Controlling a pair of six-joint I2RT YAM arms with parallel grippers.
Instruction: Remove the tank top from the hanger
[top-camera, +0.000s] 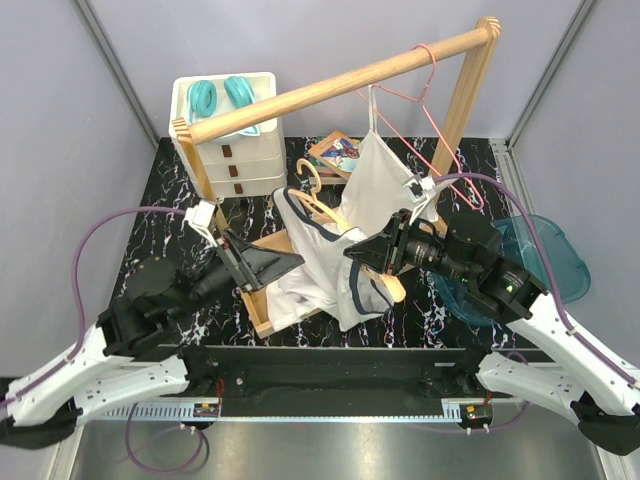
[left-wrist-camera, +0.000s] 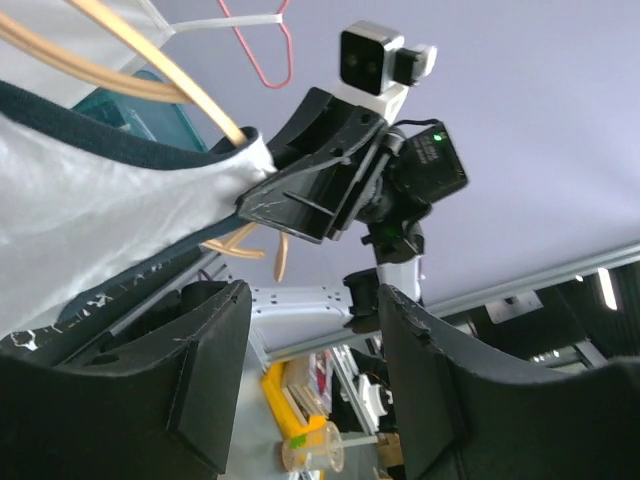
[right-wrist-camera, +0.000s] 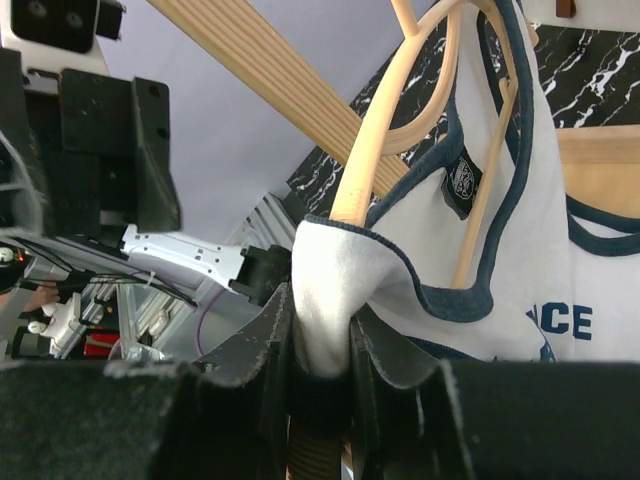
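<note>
Stripping looks under way, with the tank top (right-wrist-camera: 590, 260) hung on its wooden hanger (right-wrist-camera: 371, 150) between the arms, right pincer (right-wrist-camera: 320, 345) clamped on its shoulder fold, left pincer (left-wrist-camera: 315, 300) gaping empty; next, likely brace the hanger and pull.

Bright, even, diffuse light; shadows soft. Top view sharp, with a dull sheen on the near metal ledge (top-camera: 330, 450). Wrist views: near foreground dark and blurred; strip lamp (left-wrist-camera: 605, 288) glows far right.

White tank top (top-camera: 316, 264) with navy trim, draped crumpled over a pale wooden hanger (top-camera: 318, 205) that sits tilted, both below the wooden rail (top-camera: 340, 82).
</note>
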